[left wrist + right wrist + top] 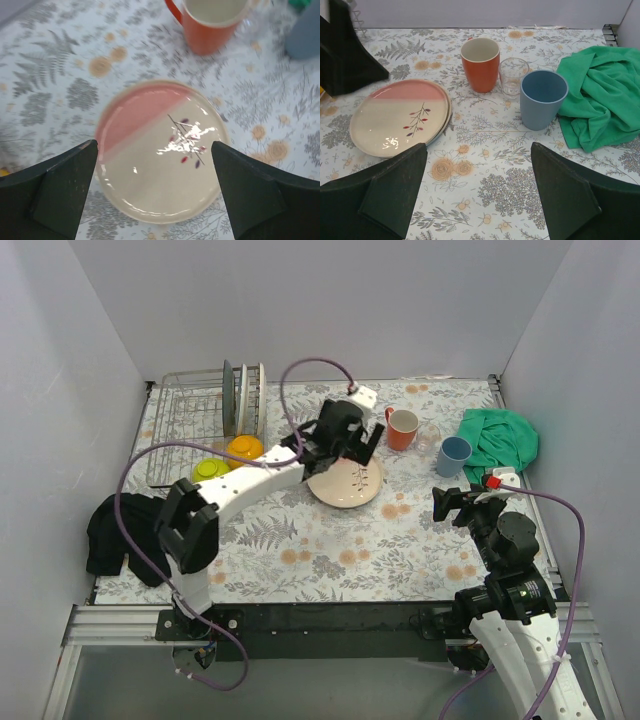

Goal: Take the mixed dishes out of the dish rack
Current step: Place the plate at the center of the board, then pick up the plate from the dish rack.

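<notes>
The silver wire dish rack (190, 420) stands at the back left with upright plates (245, 395) in its slots. An orange-yellow bowl (244, 448) and a lime-green bowl (209, 470) sit at its front. A pink-and-cream plate (345, 483) (160, 150) (400, 116) lies flat on the table on another plate. My left gripper (345, 445) (155, 192) is open and empty well above it. The orange mug (402, 429) (480, 64), clear glass (428, 436) (513, 76) and light-blue cup (453, 456) (543, 99) stand to the right. My right gripper (462, 502) (477, 192) is open and empty.
A green cloth (500, 440) (600, 95) lies at the back right next to the blue cup. A black cloth (120, 530) lies at the left edge of the table. The table has a floral cover (330, 550) and white walls on three sides.
</notes>
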